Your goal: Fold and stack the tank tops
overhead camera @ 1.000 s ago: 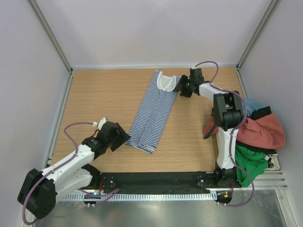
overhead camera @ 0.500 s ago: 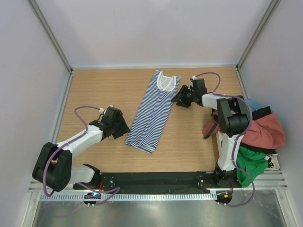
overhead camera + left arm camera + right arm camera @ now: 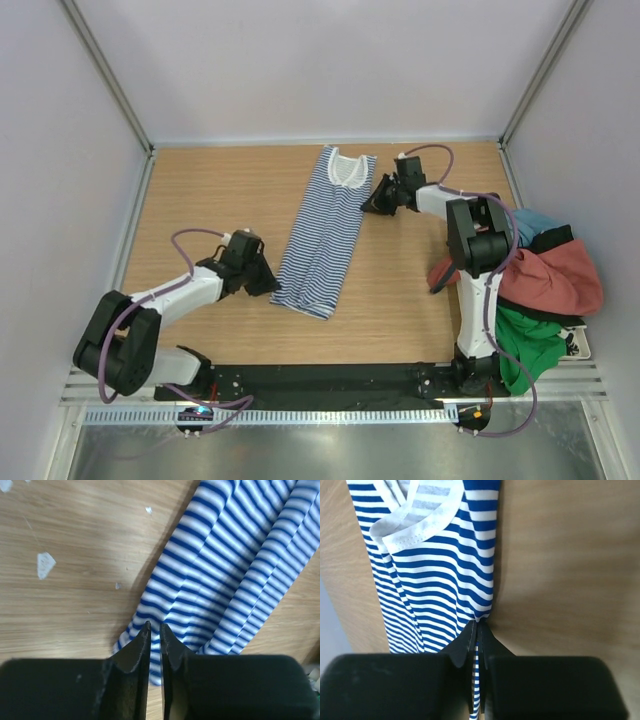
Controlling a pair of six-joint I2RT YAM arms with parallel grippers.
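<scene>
Top view: the striped tank top lies as a long strip on the surface, far-to-near, with your right pincer at its neckline end and your left pincer at the near hem corner. Left wrist: fingers almost together over the hem, can't tell if they pinch cloth. Right wrist alone shows that pincer clamped on the side edge.

no readable text, labels, brands or numbers from my end in any view. i only see a striped pattern on the tank top, no print.
</scene>
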